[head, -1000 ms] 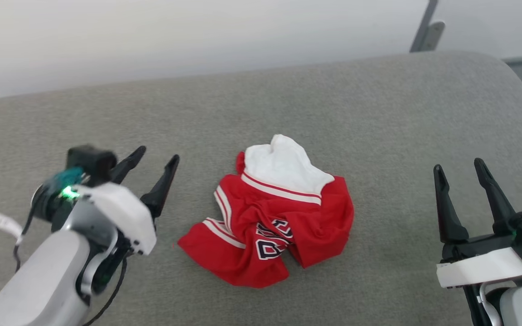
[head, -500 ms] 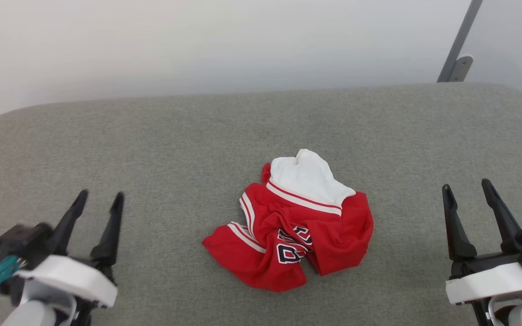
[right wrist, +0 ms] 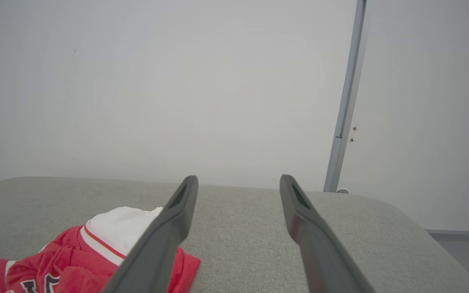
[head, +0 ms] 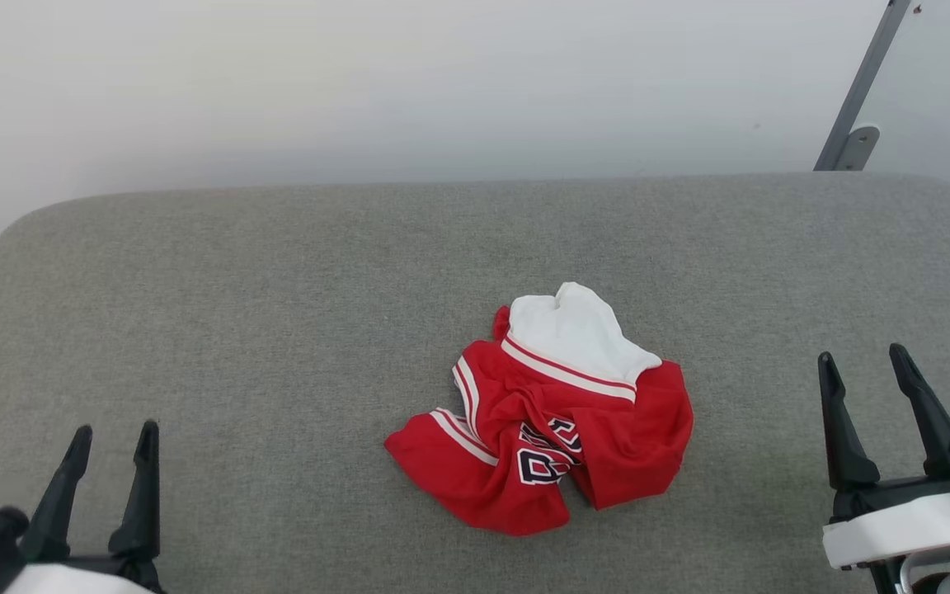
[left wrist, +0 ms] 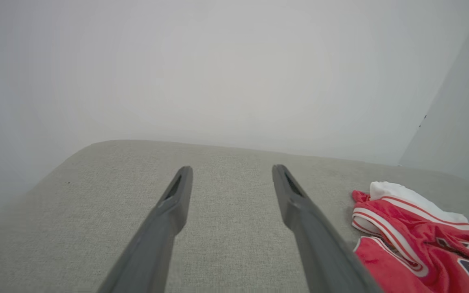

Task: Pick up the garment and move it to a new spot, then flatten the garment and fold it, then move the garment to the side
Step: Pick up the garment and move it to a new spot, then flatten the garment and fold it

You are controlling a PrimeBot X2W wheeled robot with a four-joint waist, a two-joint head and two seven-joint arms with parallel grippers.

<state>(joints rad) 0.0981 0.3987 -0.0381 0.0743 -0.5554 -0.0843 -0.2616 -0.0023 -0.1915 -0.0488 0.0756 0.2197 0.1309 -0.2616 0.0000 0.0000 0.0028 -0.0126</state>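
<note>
Entry: garment (head: 557, 412), crumpled in front of me. Markings: black lettering (head: 547, 452) outlined in white, on its red folds. Creases swallow most of it. I see fragments only and can read no whole word or number.

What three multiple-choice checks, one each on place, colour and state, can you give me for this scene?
1. Where does the garment lie on the grey cushion?
A. between the left gripper and the right gripper
B. under the left gripper
C. hanging off the far edge
2. Which colour shows on it besides red and the dark lettering?
A. blue
B. yellow
C. white
3. What state is the garment in?
A. folded flat
B. crumpled in a heap
C. lifted in a gripper
Key: 1 A, bare cushion either side; 2 C, white sleeve at the far side; 3 B, bunched folds, grippers open.
</note>
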